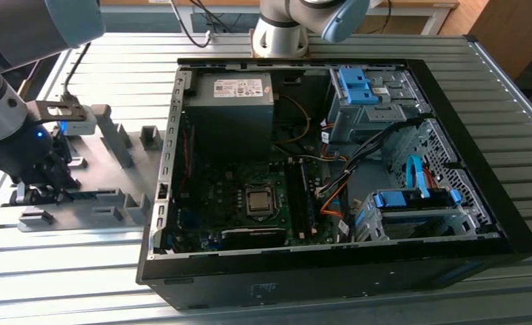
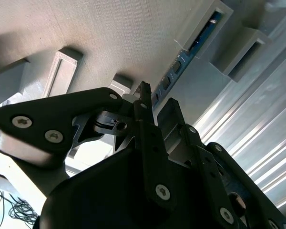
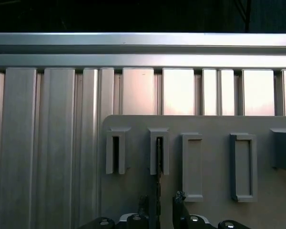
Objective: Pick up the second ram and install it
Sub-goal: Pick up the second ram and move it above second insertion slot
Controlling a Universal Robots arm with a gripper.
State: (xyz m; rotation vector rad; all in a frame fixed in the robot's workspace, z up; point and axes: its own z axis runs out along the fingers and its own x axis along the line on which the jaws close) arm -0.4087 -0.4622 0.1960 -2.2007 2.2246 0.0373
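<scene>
Your gripper (image 3: pixel 160 201) sits low over the grey fixture plate (image 1: pixel 98 177), to the exterior view's left of the open computer case (image 1: pixel 338 277). Its 2 fingers (image 3: pixel 178 200) stand narrowly apart, 1 on each side of the second ram (image 3: pixel 158 160), with a gap showing on both sides. The ram stands on edge in a slot of the plate.

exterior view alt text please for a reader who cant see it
The robot arm's hand is down at the second ram, which stands in a grey holder tray at the exterior view's left. Beside it an open computer case lies on a slatted metal table, its motherboard exposed.
</scene>
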